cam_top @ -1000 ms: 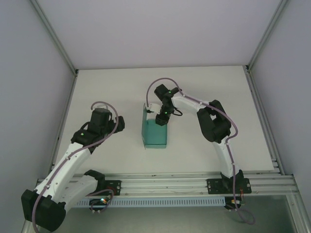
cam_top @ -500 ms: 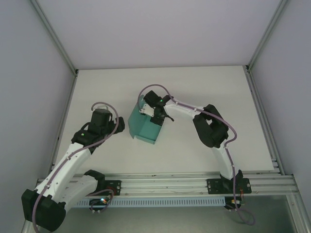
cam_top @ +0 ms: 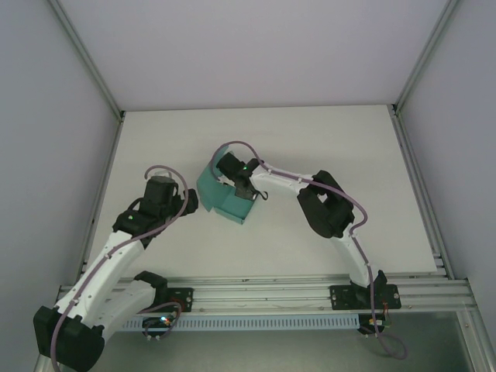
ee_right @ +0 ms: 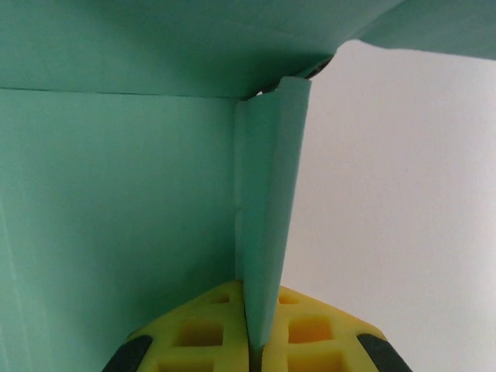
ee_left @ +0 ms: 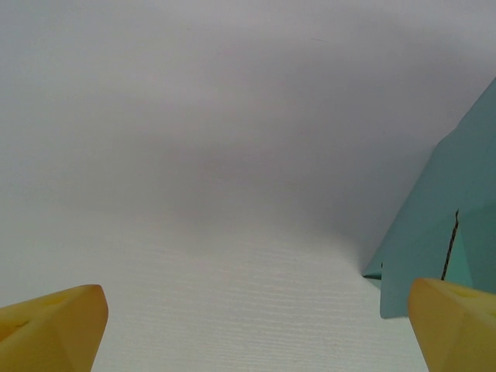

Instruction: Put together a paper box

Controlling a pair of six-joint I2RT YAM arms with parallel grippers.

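Observation:
The teal paper box (cam_top: 227, 203) is partly folded and stands tilted near the middle of the table. My right gripper (cam_top: 235, 184) reaches into it from the right. In the right wrist view the yellow jaws are shut (ee_right: 253, 325) on a thin upright flap (ee_right: 267, 209) of the box, with a broad teal panel (ee_right: 116, 194) to the left. My left gripper (cam_top: 191, 201) sits just left of the box, not touching it. Its yellow fingertips (ee_left: 54, 322) stand wide open (ee_left: 256, 333) over bare table, and the box's edge (ee_left: 457, 194) shows at the right.
The white table (cam_top: 325, 147) has grey walls on three sides and an aluminium rail (cam_top: 310, 291) along the near edge. There is open table behind the box and to the right of the right arm.
My right gripper has closed on the flap and carried the box left, turning it towards the left gripper. The left arm has barely moved.

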